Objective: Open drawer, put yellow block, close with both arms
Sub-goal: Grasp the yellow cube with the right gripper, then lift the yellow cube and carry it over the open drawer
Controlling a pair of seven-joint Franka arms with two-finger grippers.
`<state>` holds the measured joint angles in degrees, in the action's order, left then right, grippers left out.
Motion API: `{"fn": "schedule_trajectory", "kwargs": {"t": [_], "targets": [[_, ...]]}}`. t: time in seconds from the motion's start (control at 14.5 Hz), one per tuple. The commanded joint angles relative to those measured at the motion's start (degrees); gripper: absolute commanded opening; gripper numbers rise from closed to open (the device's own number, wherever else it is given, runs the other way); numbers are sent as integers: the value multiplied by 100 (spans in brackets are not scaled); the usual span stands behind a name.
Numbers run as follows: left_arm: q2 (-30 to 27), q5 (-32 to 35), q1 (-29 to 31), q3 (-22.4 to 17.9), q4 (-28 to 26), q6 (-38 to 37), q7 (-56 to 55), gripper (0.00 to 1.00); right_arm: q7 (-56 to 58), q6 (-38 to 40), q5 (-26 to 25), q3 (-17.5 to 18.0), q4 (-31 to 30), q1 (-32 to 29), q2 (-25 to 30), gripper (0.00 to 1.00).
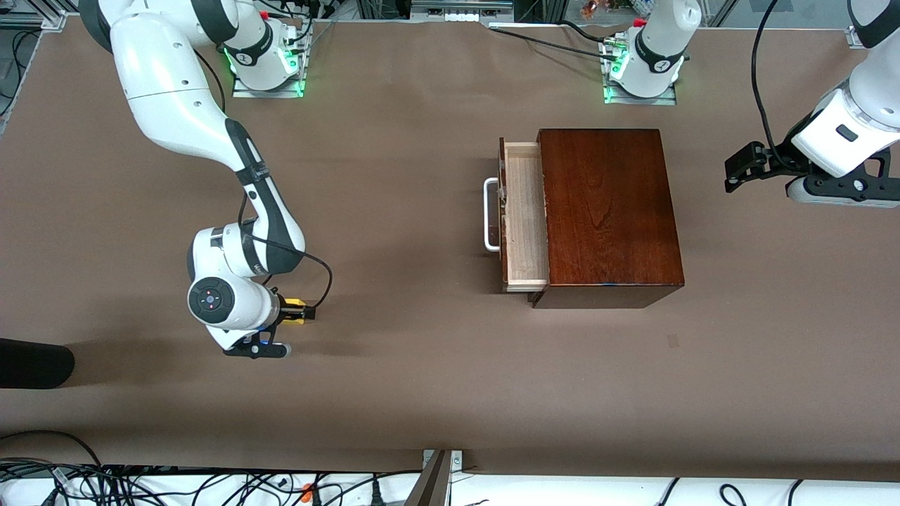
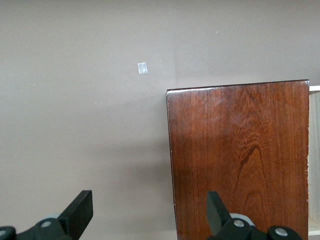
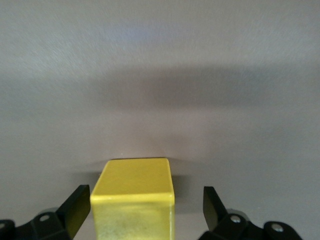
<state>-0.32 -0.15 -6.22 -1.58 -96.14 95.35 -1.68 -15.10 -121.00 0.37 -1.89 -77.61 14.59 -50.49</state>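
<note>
The yellow block [image 1: 299, 310] sits on the brown table toward the right arm's end. My right gripper [image 1: 287, 310] is low around it, fingers open on either side. In the right wrist view the block [image 3: 134, 192] stands between the two fingers [image 3: 77, 207], with a gap to one of them. The dark wooden box [image 1: 608, 211] has its drawer [image 1: 526, 218] pulled partly out, the white handle [image 1: 490, 214] facing the right arm's end. My left gripper [image 1: 736, 171] hangs open and empty beside the box, toward the left arm's end. The left wrist view shows the box top [image 2: 240, 160].
A black object [image 1: 31, 365] lies at the table edge nearer the front camera at the right arm's end. A small tape mark [image 1: 673, 341] sits on the table nearer the camera than the box. Cables run along the front edge.
</note>
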Motion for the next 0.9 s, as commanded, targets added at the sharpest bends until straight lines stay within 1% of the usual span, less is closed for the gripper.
{"fn": "schedule_trajectory", "kwargs": {"t": [0.0,0.07,0.14,0.21,0.28,0.55,0.69,0.83], "targets": [[-56,112,-11,-9,34,-104,142,100,-46,-222,68,22,-395,9,206,85],[-47,112,-11,-9,34,-104,142,100,-28,-205,68,23,-395,9,215,32],[-47,112,-11,-9,34,-104,142,100,-19,-179,59,23,-361,9,258,13],[-47,112,-11,-9,34,-104,142,100,42,-152,68,23,-299,-9,311,12],[-47,112,-11,-17,34,-104,151,100,42,-47,59,23,-281,-18,451,0],[-47,121,-11,0,34,-104,142,100,51,804,77,31,-264,-27,1329,0],[-47,121,-11,9,34,-104,133,100,34,1506,234,23,-264,-27,1865,0],[-47,121,-11,9,34,-104,142,100,-54,2156,515,5,-264,-18,2462,0]]}}
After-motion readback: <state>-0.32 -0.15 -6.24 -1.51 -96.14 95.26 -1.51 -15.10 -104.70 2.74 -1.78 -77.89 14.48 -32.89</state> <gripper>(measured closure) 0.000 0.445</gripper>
